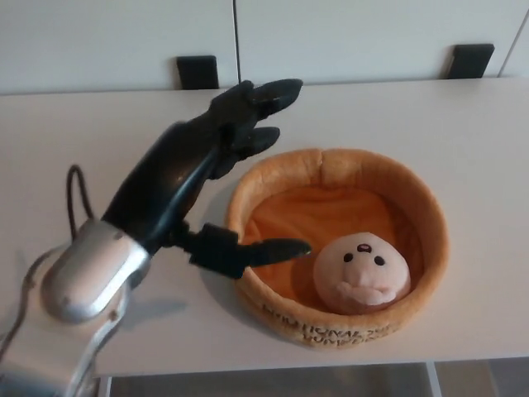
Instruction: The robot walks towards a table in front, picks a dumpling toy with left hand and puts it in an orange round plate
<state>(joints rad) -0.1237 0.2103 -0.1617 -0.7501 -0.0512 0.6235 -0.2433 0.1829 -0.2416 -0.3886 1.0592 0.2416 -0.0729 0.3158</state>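
The dumpling toy (363,270), a pale pink plush ball with a small face, lies inside the orange round plate (423,207), in its front right part. The plate is a soft plush bowl with a raised rim and dark lettering on the front. My left hand (194,178) hovers open at the plate's left rim, raised off the table. Its thumb (240,250) reaches over the rim toward the toy without touching it, and the two fingers (256,99) point to the far side. Nothing is in the hand. My right hand does not show.
The white table (83,141) runs across the view, its front edge just below the plate. Two black brackets (198,71) (471,59) sit at the far edge against a pale wall. A black cable (74,198) loops by my left wrist.
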